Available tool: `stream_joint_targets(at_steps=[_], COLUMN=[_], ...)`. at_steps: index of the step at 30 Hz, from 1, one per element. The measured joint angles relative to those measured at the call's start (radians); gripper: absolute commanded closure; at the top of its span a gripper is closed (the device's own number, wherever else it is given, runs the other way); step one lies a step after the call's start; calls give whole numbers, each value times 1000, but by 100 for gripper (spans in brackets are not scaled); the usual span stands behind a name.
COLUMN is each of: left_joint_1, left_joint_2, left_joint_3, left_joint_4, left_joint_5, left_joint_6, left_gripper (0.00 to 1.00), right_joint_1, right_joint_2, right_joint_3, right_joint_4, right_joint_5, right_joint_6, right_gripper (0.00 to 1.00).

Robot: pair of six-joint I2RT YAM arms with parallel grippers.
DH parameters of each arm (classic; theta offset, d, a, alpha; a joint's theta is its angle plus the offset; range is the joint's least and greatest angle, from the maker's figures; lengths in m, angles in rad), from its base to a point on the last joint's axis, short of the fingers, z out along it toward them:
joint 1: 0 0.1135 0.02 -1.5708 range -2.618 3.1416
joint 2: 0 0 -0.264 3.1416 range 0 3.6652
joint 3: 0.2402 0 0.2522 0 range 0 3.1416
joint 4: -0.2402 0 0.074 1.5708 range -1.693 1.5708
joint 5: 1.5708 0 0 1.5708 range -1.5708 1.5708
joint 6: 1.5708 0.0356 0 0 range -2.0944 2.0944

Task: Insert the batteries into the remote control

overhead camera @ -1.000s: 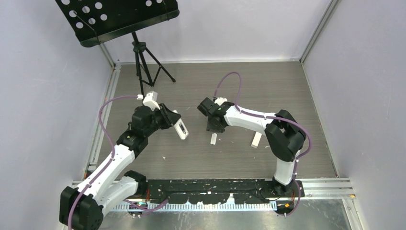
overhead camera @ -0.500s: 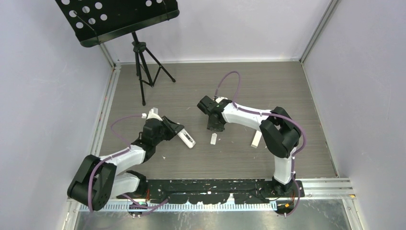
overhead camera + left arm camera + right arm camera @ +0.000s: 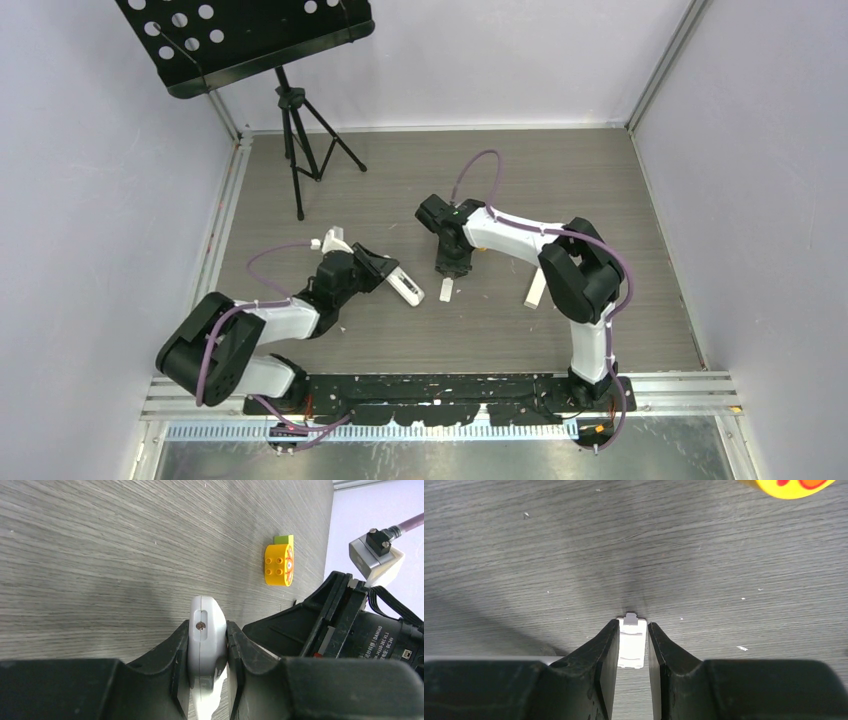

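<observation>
Nearest the bases, the left arm has folded back and down over the last second. That has carried the left gripper (image 3: 208, 635) and the remote (image 3: 407, 289) lower, nearer and further toward the middle of the table (image 3: 560, 200). Its jaws are clamped on the remote from both sides. The remote's free end now points past the near side of a small white cover (image 3: 445, 291) and lies near it without touching, where before it was well apart. The cover itself has not moved. Just beyond it, the right gripper (image 3: 632, 625) has edged down toward the cover. Its jaws stand narrow, 1 on each side of the cover in the right wrist view, but whether they pinch it or only bracket it from above cannot be told. To the right lies 1 more white piece (image 3: 536, 290), also unmoved. The likely meaning is that the remote is being brought to a working spot and loading has not yet begun. No batteries can be made out in any view, and neither gripper carries 1. Seen edge-on from the left wrist, the remote looks slim and white, with a rounded end and a small dark dot, perhaps a screw, in an oval recess. Further off in that view sits an orange-yellow toy (image 3: 278, 564) with a green block (image 3: 284, 539) just behind it. Farthest back is a black stand (image 3: 295, 120).
</observation>
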Motion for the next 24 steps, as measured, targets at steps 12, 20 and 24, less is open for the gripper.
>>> stream_joint_targets(at_steps=[12,20,24], left_joint_1=[-41,-41,-41], left_joint_2=[-186,-259,-333], left_joint_3=[-37,-49,-49], left_joint_4=[-243,-381,-462], left_joint_5=[-182,-227,-252], left_joint_6=[28,32,32], left_gripper=[40,24,18], right_joint_1=[0,0,0], right_joint_2=[45,68,77], right_joint_3=[49,83,99], right_joint_4=[-47,-71,-85], right_joint_5=[-23,-21,-22], right_joint_6=[-16,-16,-19], right_gripper=[75,75,73])
